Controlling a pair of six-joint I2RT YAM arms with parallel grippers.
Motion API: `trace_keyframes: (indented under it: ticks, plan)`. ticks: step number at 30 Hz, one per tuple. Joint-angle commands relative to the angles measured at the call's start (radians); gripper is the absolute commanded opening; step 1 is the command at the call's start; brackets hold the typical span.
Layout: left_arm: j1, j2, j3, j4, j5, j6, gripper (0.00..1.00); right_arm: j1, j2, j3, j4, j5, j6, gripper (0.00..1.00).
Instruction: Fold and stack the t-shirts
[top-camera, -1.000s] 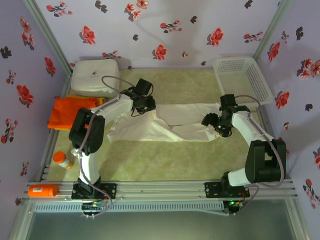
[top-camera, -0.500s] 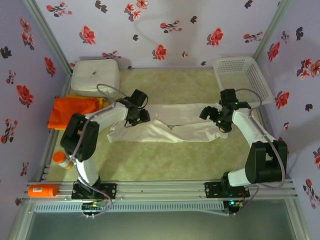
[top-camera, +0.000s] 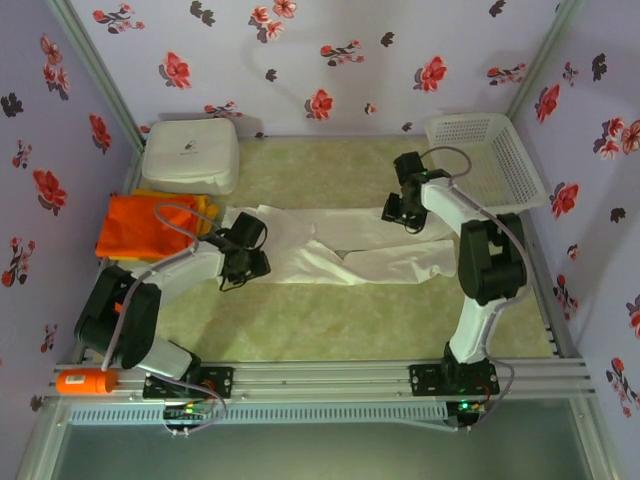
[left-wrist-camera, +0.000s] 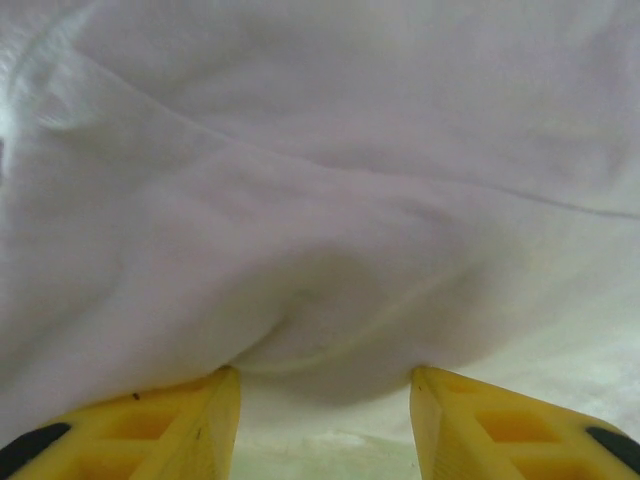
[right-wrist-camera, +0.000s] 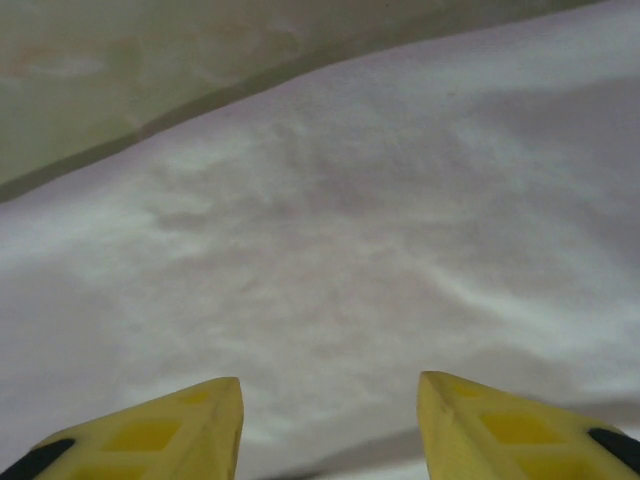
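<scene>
Left gripper (left-wrist-camera: 322, 378) stands part-open, a rumpled fold of the off-white t-shirt (left-wrist-camera: 320, 200) just ahead of its fingertips; right gripper (right-wrist-camera: 330, 380) is likewise part-open above smooth cloth; overhead, the shirt lies spread between both tools, with the orange t-shirt (top-camera: 135, 228) outboard of the left.

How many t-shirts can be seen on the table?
3. A white shirt lies spread mid-table; an orange shirt is folded at the left edge; a yellow shirt shows at the orange one's far edge. More may be hidden beneath.
</scene>
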Motion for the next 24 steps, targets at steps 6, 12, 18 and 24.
trace_keyframes:
  ticks: [6,12,18,24]
  plan:
    - [0.012,0.098,0.039,-0.005,-0.044,0.052,0.48,0.03,0.139,0.005,-0.01,0.154,0.029,0.43]
    - [0.013,0.157,0.08,-0.005,-0.044,0.087,0.47,0.073,0.171,-0.011,-0.026,0.134,0.026,0.4]
    - [0.016,0.267,0.216,-0.068,-0.033,0.173,0.46,0.126,0.117,-0.121,-0.027,0.076,0.052,0.41]
    - [0.043,0.362,0.381,-0.134,-0.021,0.237,0.43,0.179,-0.004,-0.262,0.005,0.022,0.093,0.41]
